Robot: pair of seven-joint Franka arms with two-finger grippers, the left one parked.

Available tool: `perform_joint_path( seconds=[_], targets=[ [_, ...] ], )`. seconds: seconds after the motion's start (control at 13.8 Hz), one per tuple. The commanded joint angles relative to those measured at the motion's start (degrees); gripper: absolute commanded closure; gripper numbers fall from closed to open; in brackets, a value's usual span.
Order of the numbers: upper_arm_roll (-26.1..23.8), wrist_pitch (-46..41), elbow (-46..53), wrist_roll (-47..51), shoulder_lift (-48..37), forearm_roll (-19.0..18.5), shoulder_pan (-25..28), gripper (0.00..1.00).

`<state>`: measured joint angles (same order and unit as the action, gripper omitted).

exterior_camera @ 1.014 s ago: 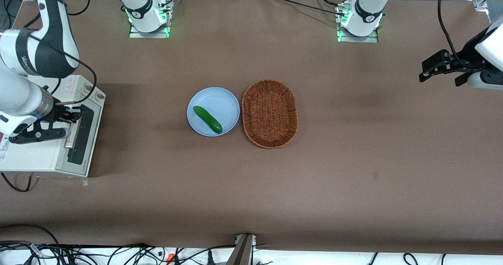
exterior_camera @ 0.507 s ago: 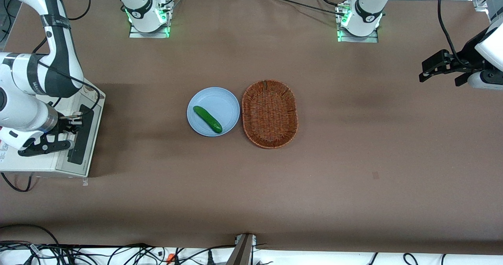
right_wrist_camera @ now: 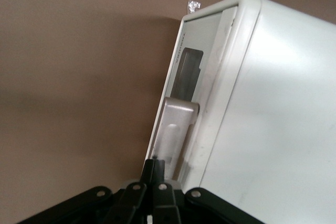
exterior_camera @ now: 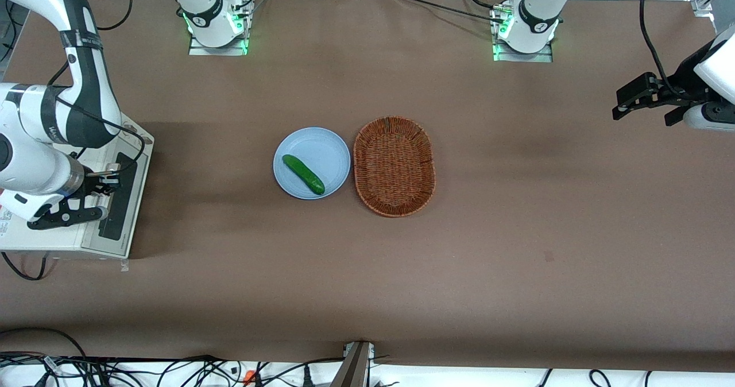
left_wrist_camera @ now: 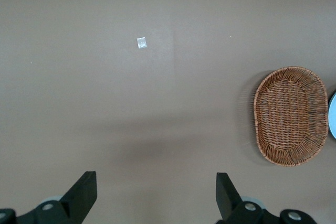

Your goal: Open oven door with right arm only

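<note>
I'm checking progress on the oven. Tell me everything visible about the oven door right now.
The oven door is a cream-framed panel with a dark glass window and a silver bar handle, on the oven at the working arm's end of the table. It looks shut or barely ajar. The right arm's pincer sits shut at the handle; whether it truly clamps it is unclear.

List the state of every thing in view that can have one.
oven door: shut, or barely ajar
gripper: shut, at the silver handle
plate: holds a cucumber
basket: empty
</note>
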<state>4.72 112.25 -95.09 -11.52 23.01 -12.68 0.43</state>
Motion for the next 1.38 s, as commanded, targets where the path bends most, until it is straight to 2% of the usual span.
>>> perform_joint_path(
  seconds=[0.0, 0.51, 0.94, 1.3],
  targets=[
    [0.03, 2.09, -2.29, -0.78, -0.51, -1.03, -0.87, 1.0],
    [0.38, 3.5, -3.26, 0.27, 0.1, -0.15, -0.52, 1.0],
    [0.38, 5.26, -3.09, 3.52, 2.74, 0.11, 2.12, 1.0],
    [0.38, 5.44, -2.47, 11.41, 4.76, 2.13, 5.89, 1.0]
  ],
)
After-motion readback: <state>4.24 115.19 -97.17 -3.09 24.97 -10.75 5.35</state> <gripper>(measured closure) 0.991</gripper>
